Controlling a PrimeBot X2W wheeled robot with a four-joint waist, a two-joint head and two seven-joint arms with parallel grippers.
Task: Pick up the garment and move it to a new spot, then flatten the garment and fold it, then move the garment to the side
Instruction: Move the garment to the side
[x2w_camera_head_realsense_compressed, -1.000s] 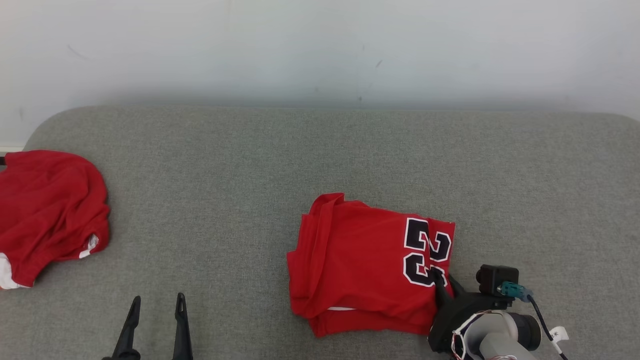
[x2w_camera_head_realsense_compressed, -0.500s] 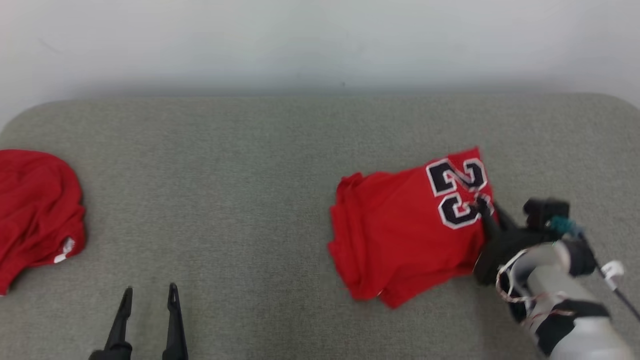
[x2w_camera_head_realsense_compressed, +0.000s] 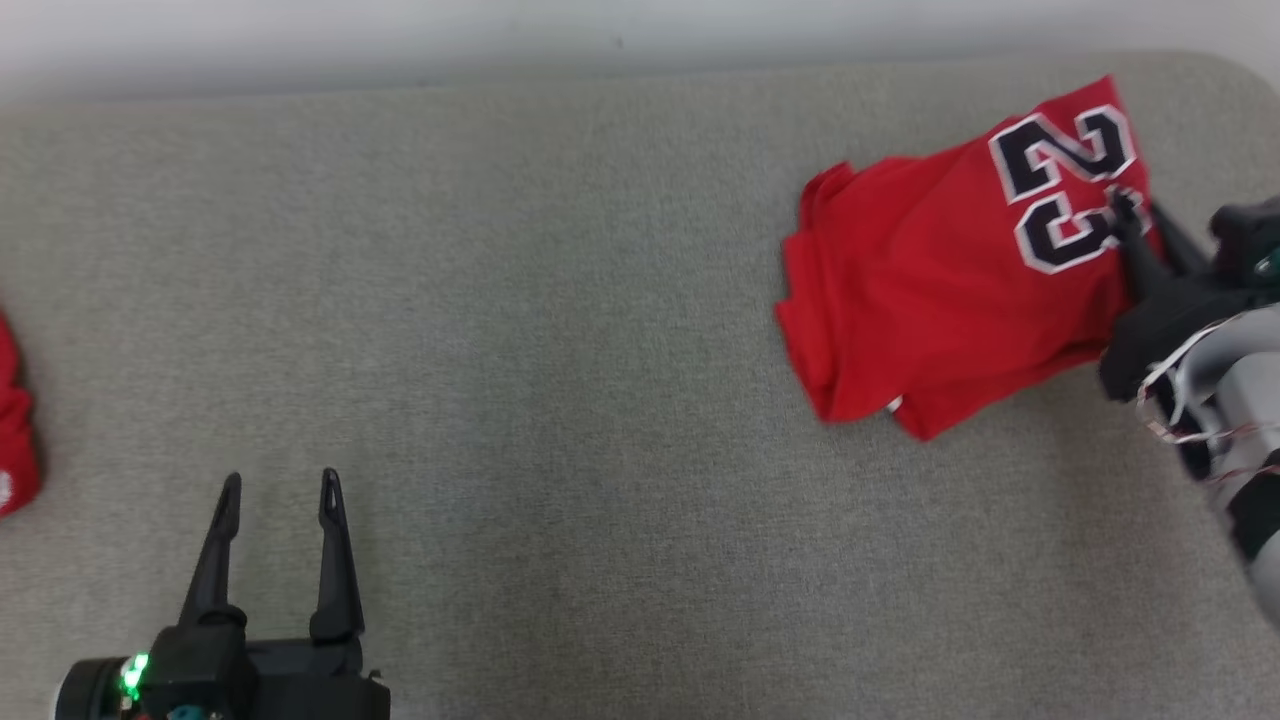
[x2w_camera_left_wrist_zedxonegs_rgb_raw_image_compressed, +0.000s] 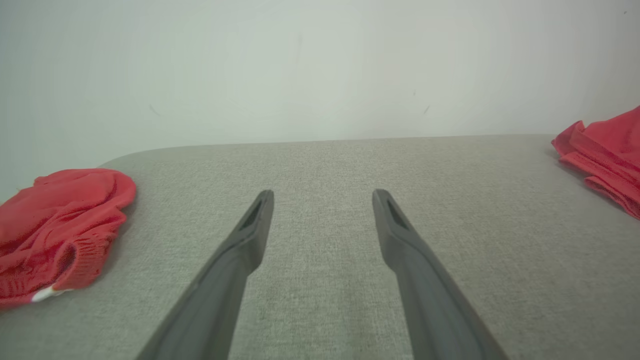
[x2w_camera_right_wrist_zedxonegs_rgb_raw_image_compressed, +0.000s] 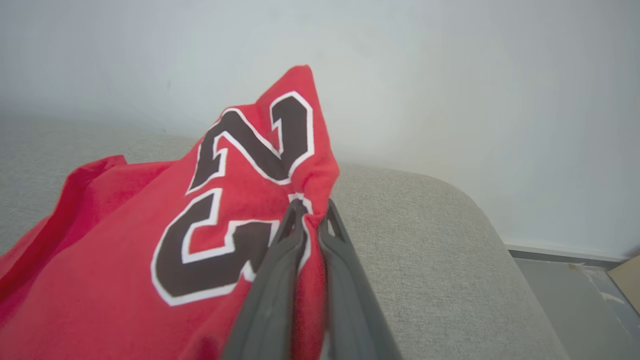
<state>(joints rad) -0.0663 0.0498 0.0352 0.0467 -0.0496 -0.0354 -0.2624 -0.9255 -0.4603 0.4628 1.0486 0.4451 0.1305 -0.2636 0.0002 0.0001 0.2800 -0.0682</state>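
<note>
At the far left edge of the grey desk (x2w_camera_head_realsense_compressed: 560, 300) a crumpled red cloth (x2w_camera_left_wrist_zedxonegs_rgb_raw_image_compressed: 60, 225) is seen. The left claw (x2w_camera_head_realsense_compressed: 280, 482) is held wide apart above the bare fabric, with nothing between its fingers. Far to the right, near the back corner, the folded red shirt (x2w_camera_head_realsense_compressed: 930, 280) is spread, its numbered edge pinched and raised by the closed right claw (x2w_camera_head_realsense_compressed: 1130, 205).
</note>
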